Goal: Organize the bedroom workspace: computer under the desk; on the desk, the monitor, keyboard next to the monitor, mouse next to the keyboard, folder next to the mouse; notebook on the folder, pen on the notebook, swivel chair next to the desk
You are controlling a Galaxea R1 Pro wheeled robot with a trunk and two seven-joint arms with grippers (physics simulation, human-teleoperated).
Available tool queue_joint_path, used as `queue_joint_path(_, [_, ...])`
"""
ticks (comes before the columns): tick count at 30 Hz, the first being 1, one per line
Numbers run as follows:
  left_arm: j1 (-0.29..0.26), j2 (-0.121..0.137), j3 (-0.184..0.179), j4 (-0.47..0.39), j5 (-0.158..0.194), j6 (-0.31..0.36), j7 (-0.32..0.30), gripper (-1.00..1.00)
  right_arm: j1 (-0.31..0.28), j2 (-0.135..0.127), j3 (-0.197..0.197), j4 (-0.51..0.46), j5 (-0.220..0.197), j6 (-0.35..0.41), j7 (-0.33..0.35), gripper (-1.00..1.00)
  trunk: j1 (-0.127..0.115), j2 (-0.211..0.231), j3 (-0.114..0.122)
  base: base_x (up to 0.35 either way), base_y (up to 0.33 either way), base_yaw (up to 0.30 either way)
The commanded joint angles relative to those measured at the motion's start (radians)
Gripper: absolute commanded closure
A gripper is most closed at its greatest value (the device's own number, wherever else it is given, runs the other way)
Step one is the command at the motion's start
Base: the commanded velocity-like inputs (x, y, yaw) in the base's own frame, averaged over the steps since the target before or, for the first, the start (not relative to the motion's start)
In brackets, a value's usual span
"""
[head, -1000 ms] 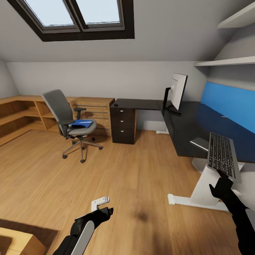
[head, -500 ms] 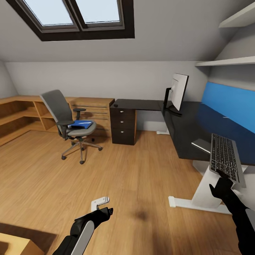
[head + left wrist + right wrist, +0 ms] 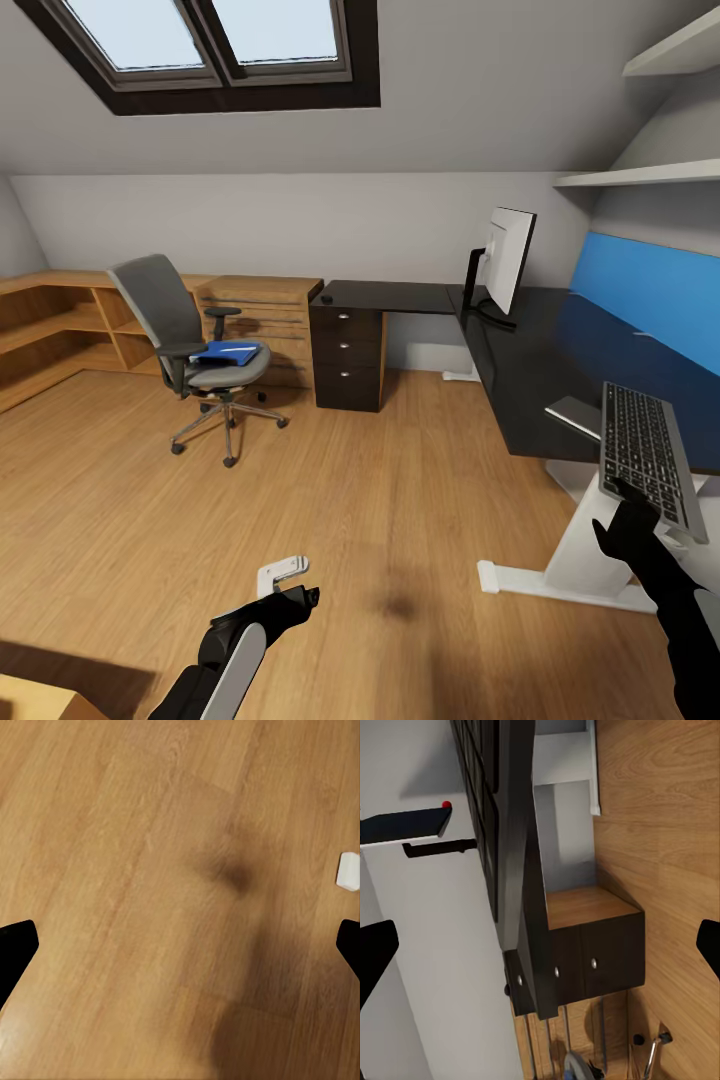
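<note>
The whole head view has slid a little since a second ago, so the camera is turning or the base rolling; with that, the keyboard (image 3: 648, 452) sits slightly lower and further right than before, along with the desk, and the chair (image 3: 195, 345) has drifted a touch left with the rest of the room.

The right gripper is open by the near short end of the keyboard, which lies on the desk (image 3: 540, 350), sticking out over its near edge; the left gripper (image 3: 305, 596) hangs low over the bare floor (image 3: 150, 907), and in its wrist view the two fingers stand far apart with nothing between them.

The monitor (image 3: 505, 258) stands on the far part of the desk, at the corner of the L; the folder (image 3: 226, 352) lies on the chair seat, well to the left of the desk.

The step in hand looks to be placing the keyboard beside the monitor; if held by one end, it will sag or swing, so the move should be slow; the base probably needs to close in further, since the monitor is well beyond the keyboard; level the keyboard before lowering, bring its long edge flat onto the black top, and let go only once the whole underside is supported; leave bare desk beside it for mouse and folder; keep the far end clear of the monitor's stand.
</note>
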Motion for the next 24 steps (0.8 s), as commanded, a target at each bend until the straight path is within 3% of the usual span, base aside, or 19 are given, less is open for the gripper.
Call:
queue_joint_path(1, [-0.001, 0.0, -0.001, -0.001, 0.011, 0.002, 0.01, -1.0, -0.001, 0.0, -0.002, -0.002, -0.008, 0.004, -0.006, -1.0, 0.0, 0.0, -0.001, 0.033, 0.0, 0.0])
queue_joint_path(24, [-0.001, -0.003, -0.003, 0.017, 0.009, 0.002, 0.009, -1.0, -0.001, 0.0, -0.002, -0.01, -0.005, 0.0, 0.025, -1.0, 0.0, 0.0, -0.001, 0.005, 0.0, 0.0])
